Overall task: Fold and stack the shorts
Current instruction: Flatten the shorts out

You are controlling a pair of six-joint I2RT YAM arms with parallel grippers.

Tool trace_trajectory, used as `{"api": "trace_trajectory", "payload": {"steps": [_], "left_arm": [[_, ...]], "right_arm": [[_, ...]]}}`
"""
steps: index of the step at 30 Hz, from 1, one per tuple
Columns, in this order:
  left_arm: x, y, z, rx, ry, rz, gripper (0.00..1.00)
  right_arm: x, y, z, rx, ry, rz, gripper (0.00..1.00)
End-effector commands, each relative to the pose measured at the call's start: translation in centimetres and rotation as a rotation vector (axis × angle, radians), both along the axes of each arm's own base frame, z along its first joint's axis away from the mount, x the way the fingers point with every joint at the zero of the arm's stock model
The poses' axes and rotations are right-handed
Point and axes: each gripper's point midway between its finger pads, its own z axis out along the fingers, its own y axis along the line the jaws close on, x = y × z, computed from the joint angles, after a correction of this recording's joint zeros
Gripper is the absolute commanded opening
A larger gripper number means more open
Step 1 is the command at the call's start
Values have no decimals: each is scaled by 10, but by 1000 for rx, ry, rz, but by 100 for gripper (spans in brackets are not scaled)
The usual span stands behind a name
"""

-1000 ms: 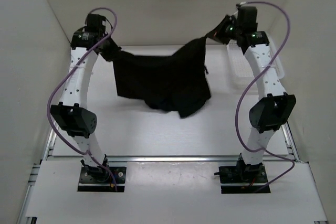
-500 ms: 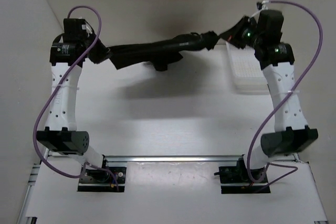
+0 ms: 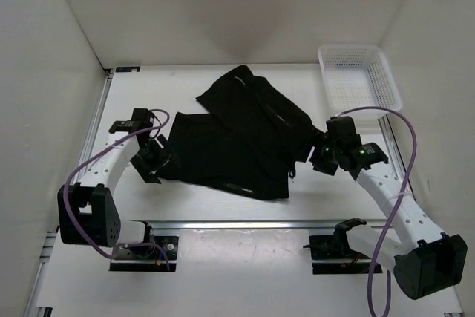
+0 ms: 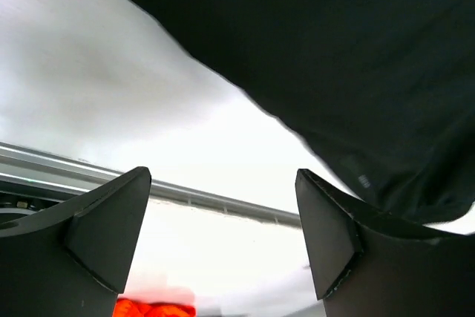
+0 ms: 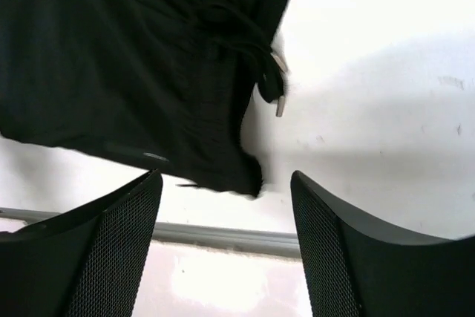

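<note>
Two tools sit low at opposite edges of the shorts [image 3: 237, 139]. The left tool [image 4: 223, 176] is at 9 o'clock and the right tool [image 5: 225, 176] at 3 o'clock. Both have jaws spread wide with nothing between them, so no cloth is gripped. Shorts lie mid-worktop [image 3: 148, 102], mostly flat, with one part lapped askew toward 12 o'clock. It looks laid out for a fold, not yet neat. Drawstring [image 5: 271, 87] trails off the right edge. White basket [image 3: 360, 79] sits at 2 o'clock, apart. A small pale tag [image 4: 364, 181] near the hem is unreadable, and there is other small pale lettering on the arms' black housings.
</note>
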Motion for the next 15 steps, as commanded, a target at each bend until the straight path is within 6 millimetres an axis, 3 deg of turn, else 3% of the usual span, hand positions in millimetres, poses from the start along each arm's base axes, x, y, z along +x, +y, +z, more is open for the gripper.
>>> {"api": "trace_trajectory", "payload": {"steps": [1, 3, 7, 8, 11, 15], "left_arm": [[22, 11, 23, 63, -117, 35, 90], [30, 18, 30, 91, -128, 60, 87], [35, 26, 16, 129, -86, 76, 86], [33, 27, 4, 135, -48, 60, 86], [37, 34, -14, 152, 7, 68, 87], [39, 41, -34, 156, 62, 81, 87]], "right_arm": [[-8, -3, 2, 28, 13, -70, 75], [-12, 1, 1, 87, 48, -76, 75], [-19, 16, -19, 245, 189, -102, 75], [-29, 23, -30, 299, 242, -82, 75], [-32, 31, -42, 344, 265, -58, 79], [-40, 33, -66, 301, 327, 25, 86]]}}
